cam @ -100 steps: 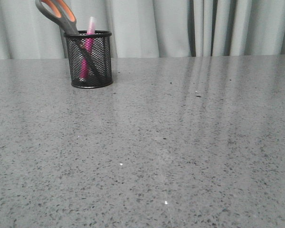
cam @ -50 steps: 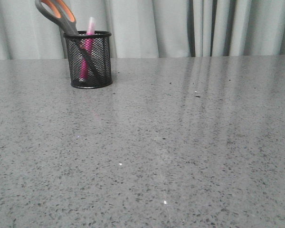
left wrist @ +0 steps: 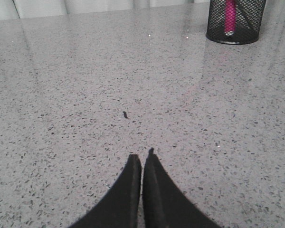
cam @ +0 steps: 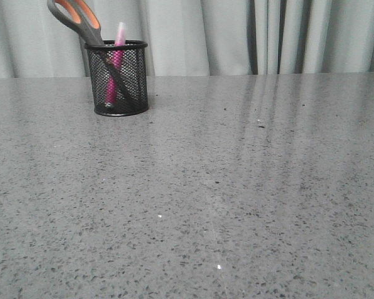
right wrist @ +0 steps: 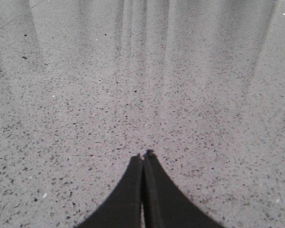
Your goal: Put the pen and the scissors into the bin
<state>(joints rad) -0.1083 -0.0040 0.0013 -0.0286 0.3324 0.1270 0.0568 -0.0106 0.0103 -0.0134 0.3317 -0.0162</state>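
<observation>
Close over the speckled grey table (cam: 237,199), the left gripper (left wrist: 142,159) has its two black fingers pressed together with nothing between them, and the right gripper (right wrist: 143,156) is likewise closed and empty above bare tabletop. Neither arm shows in the front view. Farther back, toward the table's far left, the bin (cam: 118,78) stands upright. Inside it the pen (cam: 116,59) stands nearly vertical, its pale cap rising just above the rim. The scissors (cam: 75,17) sit blades-down in the same cup, leaning left, their orange-lined loops well above the rim. Behind hangs a pale pleated curtain (cam: 237,34).
</observation>
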